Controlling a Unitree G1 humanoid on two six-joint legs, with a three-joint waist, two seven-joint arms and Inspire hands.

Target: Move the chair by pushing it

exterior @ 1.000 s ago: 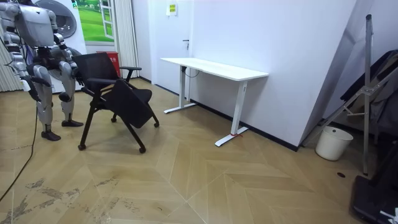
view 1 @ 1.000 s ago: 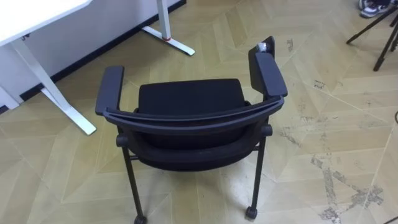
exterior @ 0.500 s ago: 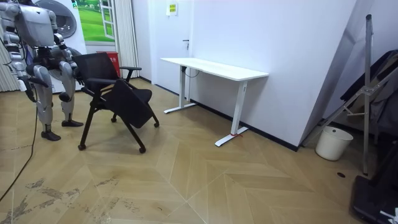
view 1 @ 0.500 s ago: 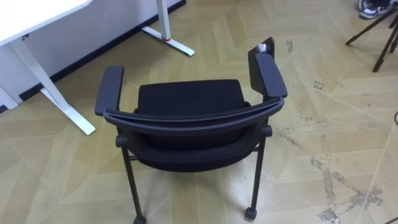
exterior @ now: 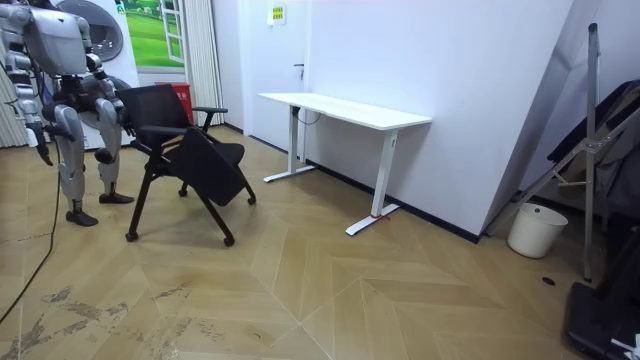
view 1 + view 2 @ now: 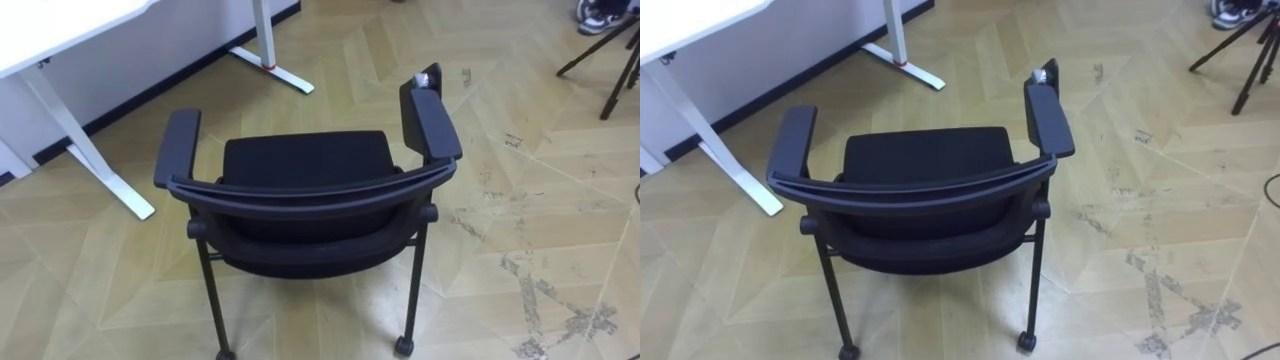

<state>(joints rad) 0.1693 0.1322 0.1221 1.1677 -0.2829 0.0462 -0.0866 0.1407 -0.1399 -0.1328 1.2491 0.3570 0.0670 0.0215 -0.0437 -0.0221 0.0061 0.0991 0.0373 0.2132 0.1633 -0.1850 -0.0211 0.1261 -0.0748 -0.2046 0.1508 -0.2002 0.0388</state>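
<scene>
A black chair (image 6: 305,165) with two armrests and castors stands on the wooden floor right below me, its curved backrest (image 6: 310,190) nearest and its seat facing away. In the room view I stand upright just behind the chair (image 5: 185,150) at the room view's left. My right hand (image 5: 44,152) hangs low at my side. My left hand (image 5: 123,113) is up by the chair's backrest; whether it touches the backrest is too small to tell.
A white desk (image 6: 60,20) stands ahead to the left, its foot (image 6: 272,66) on the floor just beyond the chair. Dark tripod legs (image 6: 610,55) rise at the far right. A white bin (image 5: 535,230) and a folded rack (image 5: 590,150) stand far off.
The eye view has shifted very slightly. The chair stays where it was, and my stance looks the same.
</scene>
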